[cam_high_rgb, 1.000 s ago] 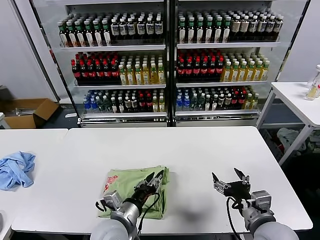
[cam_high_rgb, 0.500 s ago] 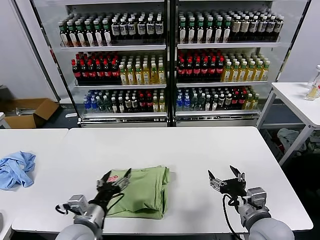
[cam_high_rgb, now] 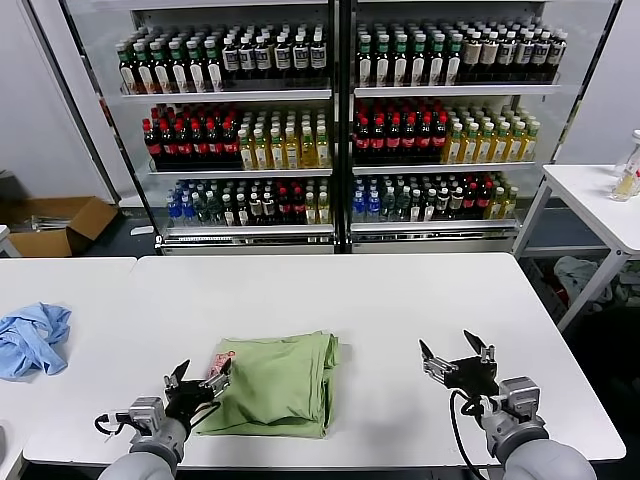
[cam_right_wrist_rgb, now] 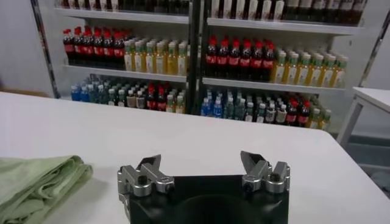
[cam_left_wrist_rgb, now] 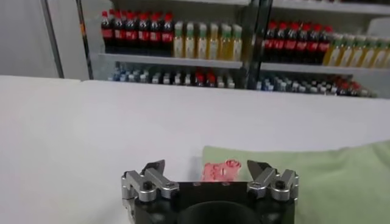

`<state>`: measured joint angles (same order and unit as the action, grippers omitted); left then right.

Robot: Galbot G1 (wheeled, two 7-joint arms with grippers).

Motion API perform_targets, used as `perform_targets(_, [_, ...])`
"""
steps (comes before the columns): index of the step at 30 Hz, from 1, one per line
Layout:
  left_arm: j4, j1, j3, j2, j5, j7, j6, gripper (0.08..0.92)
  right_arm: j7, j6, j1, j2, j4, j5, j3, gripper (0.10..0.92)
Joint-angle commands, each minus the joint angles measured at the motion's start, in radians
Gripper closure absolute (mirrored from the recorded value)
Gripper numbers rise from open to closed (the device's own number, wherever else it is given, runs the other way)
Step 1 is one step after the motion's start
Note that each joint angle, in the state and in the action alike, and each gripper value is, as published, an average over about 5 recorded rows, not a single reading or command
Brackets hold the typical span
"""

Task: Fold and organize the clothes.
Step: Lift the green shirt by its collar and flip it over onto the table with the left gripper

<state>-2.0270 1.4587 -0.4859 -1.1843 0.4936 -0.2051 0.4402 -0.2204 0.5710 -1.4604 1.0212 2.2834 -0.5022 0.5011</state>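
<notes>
Near the front edge of the white table (cam_high_rgb: 400,300), the light green shirt (cam_high_rgb: 275,385) lay folded into a compact rectangle, its red-and-white print peeking out at the left end. The left gripper (cam_high_rgb: 197,384) hovered just beside that end, jaws spread wide and empty; the right gripper (cam_high_rgb: 456,356) waited well apart on the other side, also wide open and holding nothing. The soft layers could slip apart if a finger snagged the loose left edge, and a push might slide the bundle toward the nearby table edge. A crumpled light-blue cloth (cam_high_rgb: 32,338) sat on the neighbouring table, far off. Drink coolers (cam_high_rgb: 340,120) stood behind; nothing lay between either gripper and the shirt.
</notes>
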Motion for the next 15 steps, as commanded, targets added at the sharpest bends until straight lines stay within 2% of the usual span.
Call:
perform_targets(1, [0.043,0.005,0.004,-0.001,-0.020,0.000,0.040,0.177,0.000,-0.001,-0.006,-0.001,0.004,0.002,0.008,0.203])
perform_targets(11, [0.039,0.010,0.014,-0.019,0.042,-0.015,0.071,0.177,0.001,-0.002,-0.004,0.003,0.001,0.006,0.004,0.203])
perform_targets(15, [0.042,0.007,0.012,-0.022,0.088,-0.015,0.054,0.227,0.002,-0.003,-0.008,0.004,0.002,0.007,0.007,0.203])
